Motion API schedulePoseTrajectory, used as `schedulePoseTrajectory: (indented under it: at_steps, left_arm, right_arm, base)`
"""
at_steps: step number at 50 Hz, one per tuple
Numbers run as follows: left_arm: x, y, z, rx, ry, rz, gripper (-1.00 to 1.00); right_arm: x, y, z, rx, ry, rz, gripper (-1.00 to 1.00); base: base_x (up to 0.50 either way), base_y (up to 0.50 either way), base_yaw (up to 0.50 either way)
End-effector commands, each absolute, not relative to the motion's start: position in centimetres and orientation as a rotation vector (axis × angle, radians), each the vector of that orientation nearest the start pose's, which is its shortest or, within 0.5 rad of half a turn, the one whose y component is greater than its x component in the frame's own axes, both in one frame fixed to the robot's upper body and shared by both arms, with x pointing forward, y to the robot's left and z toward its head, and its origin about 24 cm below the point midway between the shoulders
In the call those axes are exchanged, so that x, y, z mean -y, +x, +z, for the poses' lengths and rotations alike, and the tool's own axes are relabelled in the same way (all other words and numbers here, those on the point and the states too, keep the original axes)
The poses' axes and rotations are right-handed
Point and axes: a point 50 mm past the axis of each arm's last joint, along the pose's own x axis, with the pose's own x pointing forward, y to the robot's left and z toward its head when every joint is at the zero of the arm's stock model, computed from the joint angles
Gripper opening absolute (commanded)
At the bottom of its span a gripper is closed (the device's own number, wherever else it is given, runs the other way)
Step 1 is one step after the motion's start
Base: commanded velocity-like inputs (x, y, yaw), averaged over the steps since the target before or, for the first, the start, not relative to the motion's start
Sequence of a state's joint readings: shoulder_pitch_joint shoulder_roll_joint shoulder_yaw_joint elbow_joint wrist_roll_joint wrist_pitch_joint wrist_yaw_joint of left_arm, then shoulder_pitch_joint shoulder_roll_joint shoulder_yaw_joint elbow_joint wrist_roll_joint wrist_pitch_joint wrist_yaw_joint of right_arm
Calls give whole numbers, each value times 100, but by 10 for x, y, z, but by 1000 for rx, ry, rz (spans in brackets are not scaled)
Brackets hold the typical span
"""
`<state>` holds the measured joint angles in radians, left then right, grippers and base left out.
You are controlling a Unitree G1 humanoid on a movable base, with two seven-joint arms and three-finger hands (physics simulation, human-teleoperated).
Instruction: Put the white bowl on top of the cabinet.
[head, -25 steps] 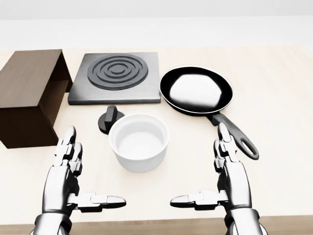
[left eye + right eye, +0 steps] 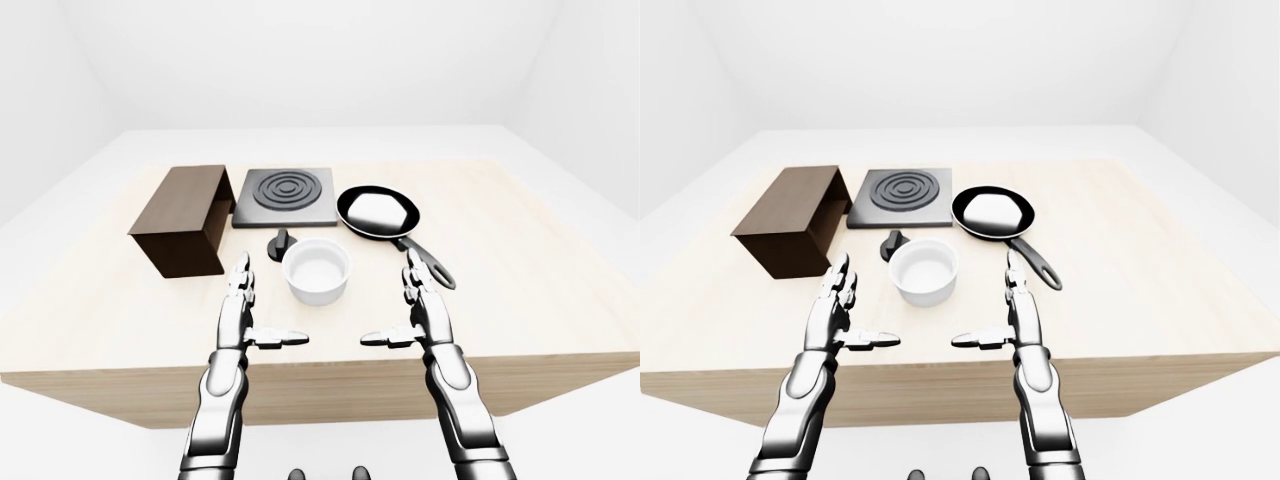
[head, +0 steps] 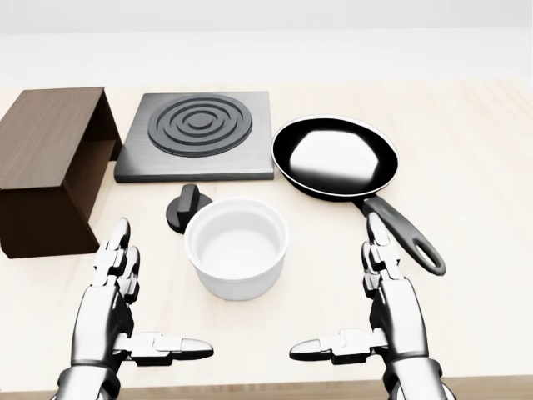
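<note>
My left hand (image 3: 112, 312) and right hand (image 3: 391, 312) hover low over the pale wooden tabletop (image 3: 483, 167), palms facing each other, fingers (image 3: 117, 250) straight and spread, thumbs pointing inward, holding nothing. The round white ceramic bowl (image 3: 237, 246) stands upright and empty between them, about level with my fingers in the head view and touched by neither hand. Its target, the dark brown wooden box cabinet (image 3: 46, 158), sits at the left edge of that view, well apart from the bowl, with a flat top that looks bare. The danger, as I judge it, lies in the grasp: the bowl's wall is smooth and steep, so if I press unevenly from the two sides it could squirt out or tip. The small black knob-like piece (image 3: 185, 204) stands just beside the bowl's upper left rim, right on the line toward the cabinet, and a low sweep would knock it. The black frying pan (image 3: 333, 154) with a flat bottom that shines white has its handle (image 3: 404, 233) running down close to my right fingers, an easy thing to clip. The dark square hotplate (image 3: 200, 133) with ringed burner lies further up, out of the way.
</note>
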<state>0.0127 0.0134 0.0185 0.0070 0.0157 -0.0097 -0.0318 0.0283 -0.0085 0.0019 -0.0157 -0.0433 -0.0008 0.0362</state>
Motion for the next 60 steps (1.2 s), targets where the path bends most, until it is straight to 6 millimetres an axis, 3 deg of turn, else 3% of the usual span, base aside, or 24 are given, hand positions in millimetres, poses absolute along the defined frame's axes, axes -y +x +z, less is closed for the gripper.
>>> schedulePoseTrajectory:
  at_steps: [1, 20, 31, 43, 51, 60]
  left_arm:
    - [-155, 250, 37, -12, 36, -14, 100]
    - [-155, 250, 38, -9, 39, -13, 100]
    - [-153, 249, 37, -12, 44, -21, 100]
    - [-147, 251, 28, -42, 104, -40, 100]
    - [-137, 254, 14, -66, 215, -46, 100]
    - [-122, 251, 11, -35, 388, -1, 100]
  right_arm:
    - [150, 249, 38, -16, -51, 39, 100]
    - [146, 246, 36, -11, -61, 56, 100]
    - [145, 247, 35, 4, -78, 44, 100]
    - [147, 247, 37, 3, -54, 55, 100]
    - [162, 254, 45, -19, -35, 3, 100]
    - [185, 252, 70, 66, -33, -61, 100]
  base:
    - [23, 0, 0]
    - [23, 1, 0]
    - [24, 45, 0]
    - [0, 0, 0]
    - [0, 0, 0]
    - [0, 0, 0]
